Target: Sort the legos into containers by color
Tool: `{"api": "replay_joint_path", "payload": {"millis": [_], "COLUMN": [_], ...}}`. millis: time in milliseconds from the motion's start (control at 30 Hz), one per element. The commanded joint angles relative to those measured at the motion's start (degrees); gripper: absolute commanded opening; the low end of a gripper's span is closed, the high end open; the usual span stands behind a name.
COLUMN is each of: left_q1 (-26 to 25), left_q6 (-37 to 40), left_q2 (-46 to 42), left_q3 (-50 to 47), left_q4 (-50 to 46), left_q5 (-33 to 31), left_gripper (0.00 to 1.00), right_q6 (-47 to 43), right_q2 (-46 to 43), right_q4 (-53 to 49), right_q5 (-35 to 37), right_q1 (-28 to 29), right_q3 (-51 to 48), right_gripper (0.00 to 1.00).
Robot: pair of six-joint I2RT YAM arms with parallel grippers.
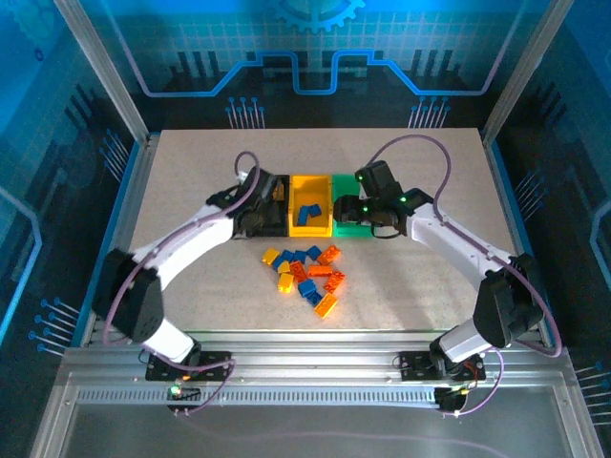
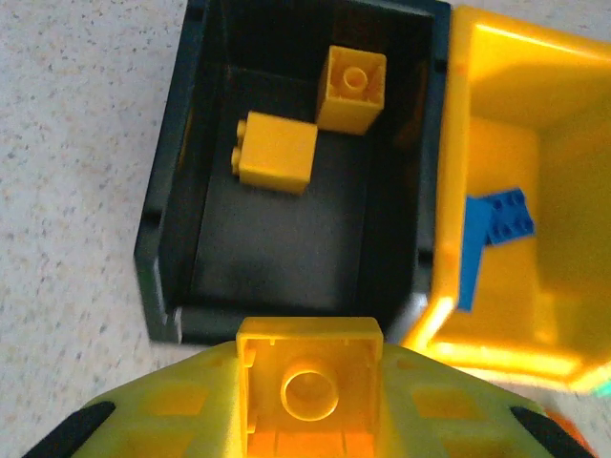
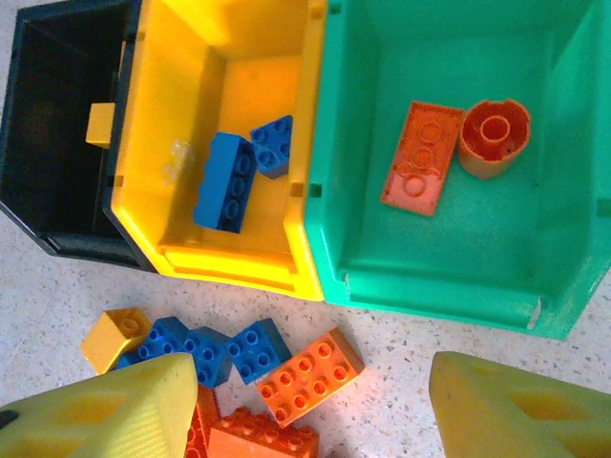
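Pincer, left (image 2: 310,429), bottom centre: closed on yellow brick (image 2: 310,367) by black bin (image 2: 162,219). Pincer, right (image 3: 310,382): half open, empty, above loose bricks (image 3: 253,348).

Speckled beige tabletop (image 1: 191,172), blue printed backdrop (image 1: 315,57), aluminium frame rail (image 1: 315,382)

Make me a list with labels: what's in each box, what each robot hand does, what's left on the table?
black bin: two yellow bricks
yellow bin: two blue bricks
green bin: flat orange brick, round orange piece
left gripper: shut on a yellow brick
right gripper: open, empty
table: loose pile of yellow, blue, orange bricks
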Motion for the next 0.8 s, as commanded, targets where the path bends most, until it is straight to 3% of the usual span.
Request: {"api": "replay_joint_path", "payload": {"millis": [0, 133, 367, 533, 767], "left_q1": [1.99, 3.51, 3.07, 0.13, -6.31], "left_q6": [3.20, 3.41, 3.16, 3.52, 0.99], "left_q2": [6.96, 14.10, 14.72, 7.30, -9.95], "left_q3": [7.12, 13.84, 17.51, 15.19, 1.71], "left_q4": [0.33, -1.76, -1.94, -1.09, 2.68], "left_q5": [-1.17, -0.74, 2.28, 3.50, 6.65], "left_gripper": [0.30, 0.37, 0.71, 0.98, 0.99], "right_q6": [0.88, 0.92, 0.94, 0.94, 0.41], "right_q2": [-3.10, -5.49, -7.39, -8.12, -7.54], "right_q4": [-0.64, -0.78, -1.31, -1.45, -2.57], "right_q5": [-0.29, -1.19, -3.94, -6.41, -11.03], "right_q1": [-0.74, -0.76, -0.74, -0.57, 2.55], "right_q3": [-1.83, -4.39, -7.74, -9.80, -12.75], "right_gripper": [0.67, 0.68, 0.71, 0.72, 0.73]}}
